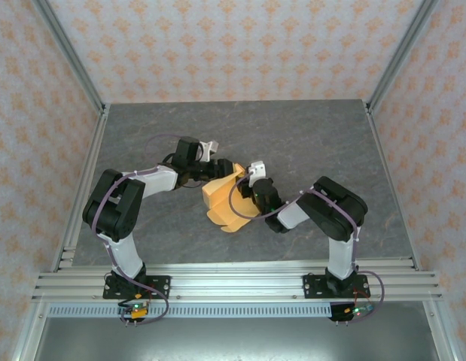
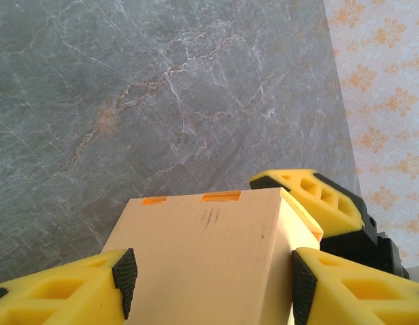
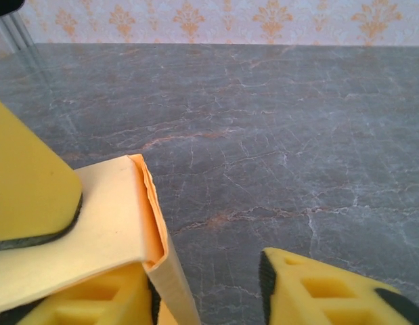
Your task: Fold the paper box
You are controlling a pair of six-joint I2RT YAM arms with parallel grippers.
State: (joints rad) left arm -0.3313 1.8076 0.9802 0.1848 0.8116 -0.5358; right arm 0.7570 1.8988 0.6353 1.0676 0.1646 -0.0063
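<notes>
1. Table (image 1: 293,143): grey, marble-patterned, walled on three sides by orange-patterned panels (image 1: 240,45). I get its full extent from the top camera alone.

2. Left arm (image 1: 116,207) and right arm (image 1: 334,207): both reach inward from the near rail (image 1: 240,278) and meet at the middle of the table.

3. Paper box (image 1: 221,197): orange-tan card, at the table's centre between the two wrists.
- From above I read it as partly folded, with loose scalloped flaps spread toward the near side.
- The left wrist camera adds a flat pale panel with two orange slots (image 2: 221,196) along its far edge.
- The right wrist camera gives me a doubled wall edge standing up from the table.

4. Left gripper (image 2: 212,277): jaws about halfway apart, clamped across the width of the pale panel.
- Its black pads (image 2: 126,281) press on opposite sides of the panel.
- In the right wrist view, one of these fingers (image 3: 26,183) lies against the card.

5. Right gripper (image 3: 206,271): jaws parted, with bare table showing between them.
- The box's wall edge touches the pad of its left finger (image 3: 94,298).
- The other finger (image 3: 311,284) stands clear of the card, so I log this as contact and not a hold.
- In the left wrist view, one of its fingers (image 2: 311,196) sits just beside the box's far right corner.
</notes>
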